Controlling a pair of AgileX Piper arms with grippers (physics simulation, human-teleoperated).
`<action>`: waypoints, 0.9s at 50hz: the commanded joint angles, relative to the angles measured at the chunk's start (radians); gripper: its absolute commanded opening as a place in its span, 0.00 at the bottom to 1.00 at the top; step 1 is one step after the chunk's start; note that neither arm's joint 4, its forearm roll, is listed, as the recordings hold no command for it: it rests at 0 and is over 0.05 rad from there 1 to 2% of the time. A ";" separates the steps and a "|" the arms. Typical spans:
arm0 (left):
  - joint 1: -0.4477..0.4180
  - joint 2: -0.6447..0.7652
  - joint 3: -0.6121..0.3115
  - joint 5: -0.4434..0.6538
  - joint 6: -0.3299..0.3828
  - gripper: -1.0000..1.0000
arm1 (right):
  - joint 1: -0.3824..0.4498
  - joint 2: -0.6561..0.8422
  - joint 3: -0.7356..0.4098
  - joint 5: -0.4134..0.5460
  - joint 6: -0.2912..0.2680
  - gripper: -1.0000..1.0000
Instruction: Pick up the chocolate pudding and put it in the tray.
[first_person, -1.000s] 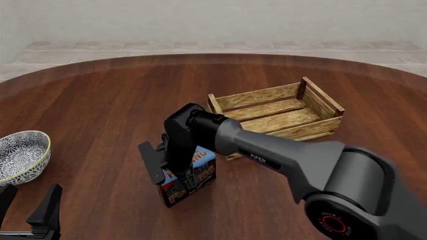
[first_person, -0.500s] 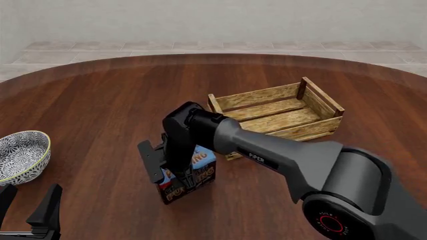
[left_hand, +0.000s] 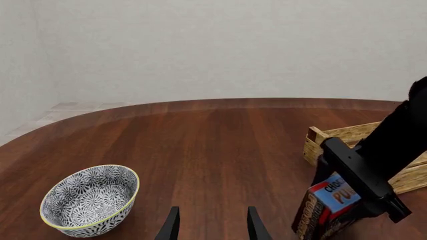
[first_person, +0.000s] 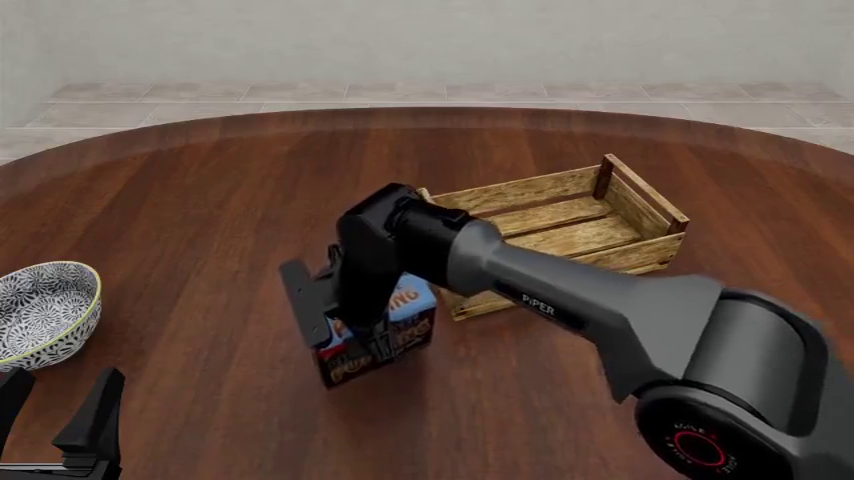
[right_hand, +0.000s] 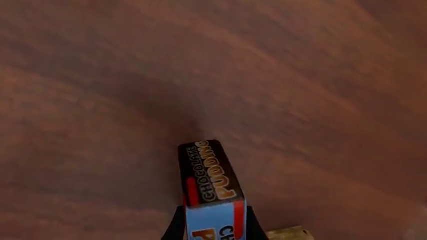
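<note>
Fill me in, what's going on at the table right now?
The right gripper is shut on the chocolate pudding carton and appears to hold it just off the table, near the front-left corner of the wooden crate. The crate has nothing in it yet. The left gripper sits open and idle by the patterned bowl.

Simulated room: bare wall (first_person: 427, 40), wooden table (first_person: 200, 220).
</note>
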 joint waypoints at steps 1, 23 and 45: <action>0.000 0.000 0.000 0.000 0.000 1.00 | -0.012 -0.068 0.038 -0.034 0.007 0.00; 0.000 0.000 0.000 0.000 0.000 1.00 | -0.080 -0.201 -0.010 -0.019 -0.096 0.00; 0.000 0.000 0.000 0.000 0.000 1.00 | -0.213 -0.218 -0.088 -0.076 -0.234 0.00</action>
